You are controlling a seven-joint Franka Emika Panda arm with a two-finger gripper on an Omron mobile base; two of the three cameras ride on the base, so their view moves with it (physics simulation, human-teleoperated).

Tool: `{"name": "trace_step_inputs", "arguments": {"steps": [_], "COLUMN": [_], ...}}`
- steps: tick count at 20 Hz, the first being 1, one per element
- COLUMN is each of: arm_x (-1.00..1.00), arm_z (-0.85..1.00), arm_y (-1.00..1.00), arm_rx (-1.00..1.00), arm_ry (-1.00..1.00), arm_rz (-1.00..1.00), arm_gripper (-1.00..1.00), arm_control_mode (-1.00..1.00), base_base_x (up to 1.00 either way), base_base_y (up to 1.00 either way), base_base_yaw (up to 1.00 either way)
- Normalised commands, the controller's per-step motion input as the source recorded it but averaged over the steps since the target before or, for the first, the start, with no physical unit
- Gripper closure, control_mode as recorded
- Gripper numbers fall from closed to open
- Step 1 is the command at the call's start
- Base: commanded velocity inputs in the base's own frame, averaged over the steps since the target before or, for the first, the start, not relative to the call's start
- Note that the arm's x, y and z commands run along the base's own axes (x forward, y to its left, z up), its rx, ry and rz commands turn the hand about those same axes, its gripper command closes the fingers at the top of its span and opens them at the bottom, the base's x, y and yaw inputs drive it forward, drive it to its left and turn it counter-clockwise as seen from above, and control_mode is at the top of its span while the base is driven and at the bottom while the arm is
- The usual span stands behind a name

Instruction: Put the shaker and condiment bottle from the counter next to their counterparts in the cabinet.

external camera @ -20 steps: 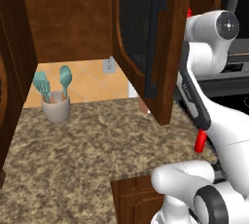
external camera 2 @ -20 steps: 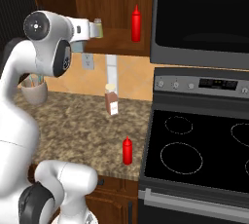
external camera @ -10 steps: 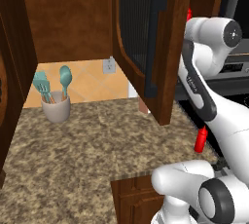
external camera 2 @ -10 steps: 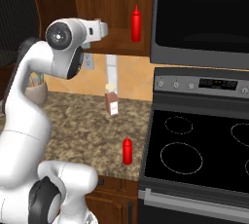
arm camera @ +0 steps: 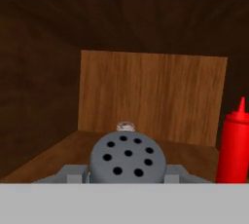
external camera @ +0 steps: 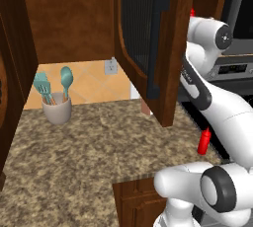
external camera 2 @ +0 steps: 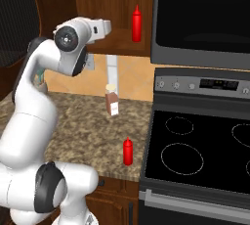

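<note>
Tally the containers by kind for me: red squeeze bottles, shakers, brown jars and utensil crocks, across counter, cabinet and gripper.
Red squeeze bottles: 2, one on the counter edge, one on the cabinet shelf
Shakers: 2, one held in the gripper, one on the cabinet shelf
Brown jars: 1, brown jar
Utensil crocks: 1, crock
Total: 6

Shaker (arm camera: 127,158) cut off below its holed grey cap by the hand view's lower edge; body hidden there. Red bottle in the cabinet (arm camera: 236,145) clipped by the right edge in the hand view, a mere red tip behind the cabinet door (external camera: 148,43) in the left base view. Small object (arm camera: 125,126) behind the cap is the cabinet shaker.
</note>
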Motion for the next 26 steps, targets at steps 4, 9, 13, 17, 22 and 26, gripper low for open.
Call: {"name": "trace_step_inputs", "arguments": {"steps": [4,9,13,17,22,26], "arm_x": [0.46,0.34,0.04,0.16,0.34,0.36], "arm_z": [0.03,-0.03,-0.13,-0.05,-0.1,-0.11], "arm_y": [-0.02,-0.04,-0.12,-0.03,-0.01,-0.06], "arm_rx": [-0.02,-0.04,-0.01,0.0,0.0,0.0], "arm_ry": [0.02,0.15,0.02,0.0,0.0,0.0], "arm_rz": [0.0,0.0,0.0,0.0,0.0,0.0], "arm_gripper": [1.0,1.0,1.0,1.0,1.0,1.0], "arm_control_mode": [-1.0,-1.0,-1.0,-1.0,-1.0,-1.0], "base_base_x": [0.0,0.0,0.0,0.0,0.0,0.0], "base_base_y": [0.0,0.0,0.0,0.0,0.0,0.0], "base_base_yaw": [0.0,0.0,0.0,0.0,0.0,0.0]}}
